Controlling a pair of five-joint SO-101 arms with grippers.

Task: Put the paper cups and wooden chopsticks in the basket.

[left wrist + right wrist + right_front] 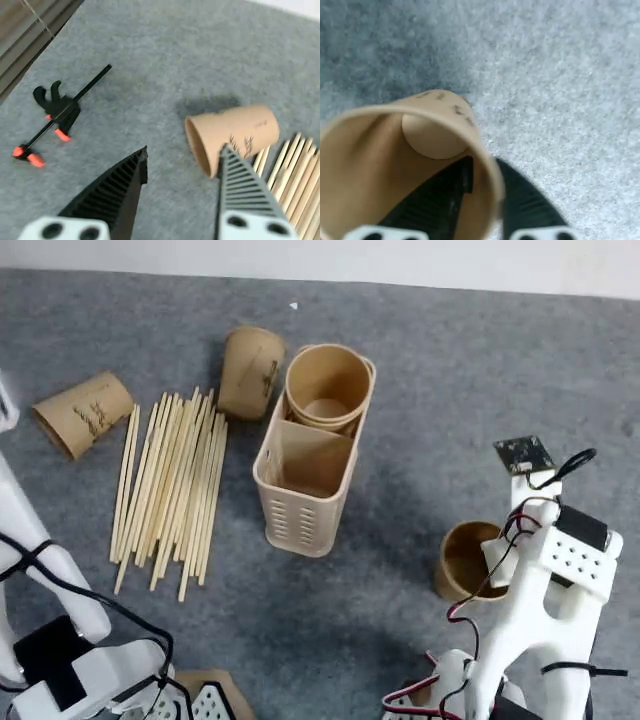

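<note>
Standing near the middle of the grey cloth [450, 350], the basket [300, 505] has two compartments; the one farther from the arms holds a nested stack of paper cups [328, 390], upright with the mouth up. A loose cup [250, 370] lies close beside that far end of the basket. The wooden chopsticks [170, 490] lie flat on the cloth in a loose, roughly parallel bundle beside the basket, apart from it, and a sideways cup [85, 412] rests at the bundle's far outer corner. In the left wrist view the left gripper [184, 149] hangs above the cloth with its two fingers spread wide and nothing between them; the sideways cup [232, 135] sits just beyond one fingertip, its mouth turned toward the camera, with chopstick ends [292, 175] next to it. A black bar clamp with orange tips [55, 115] lies well apart on the cloth. The right gripper [485, 165] is pinched onto the wall of a held cup [395, 165] — one finger inside the mouth, the other outside. From above, this held cup [465, 560] sits at the right arm's end, well apart from the basket and on the side away from the chopsticks.
</note>
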